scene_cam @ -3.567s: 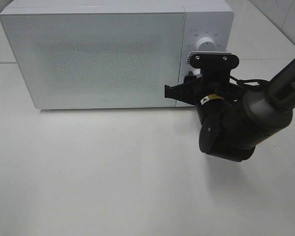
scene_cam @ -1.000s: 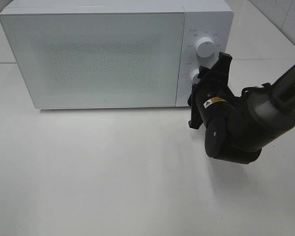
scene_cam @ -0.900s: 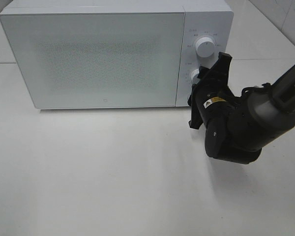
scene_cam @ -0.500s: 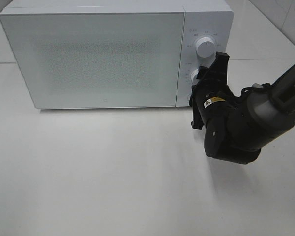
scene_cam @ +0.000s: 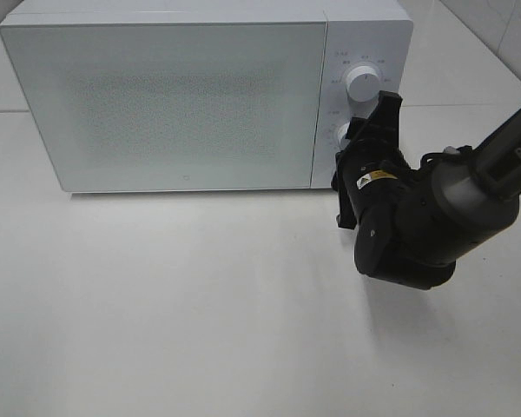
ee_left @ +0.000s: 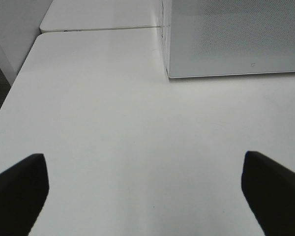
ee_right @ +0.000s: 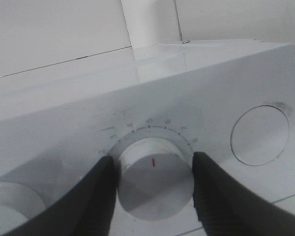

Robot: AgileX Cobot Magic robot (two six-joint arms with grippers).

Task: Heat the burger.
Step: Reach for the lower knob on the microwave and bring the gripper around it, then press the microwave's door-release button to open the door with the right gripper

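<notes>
**A:** What does the high camera give?

**B:** A boxy white microwave oven on a smooth, matte white table. Its door is a flat frosted panel, speckled grey, and it is shut flush. Two round white knobs sit one above the other on the control strip. The upper knob is in plain sight. The lower knob is half behind the right gripper, which is matte black on a thick, rounded arm.

**A:** And the burger?

**B:** It shows in no view, and the speckled door lets nothing through.

**A:** The left wrist camera?

**B:** It alone shows the left gripper. Two blunt dark fingertips are spread wide above bare table, apart from the oven's lower corner.

**A:** The right wrist camera?

**B:** It gives what the high view hides. The lower knob is a smooth, short cylinder with a red tick on its face and a ring of small digits around it. The black fingers stand one on each side, close against its rim. I cannot tell whether they press it. Beside the knob, a round outline lies flat in the glossy panel.
</notes>
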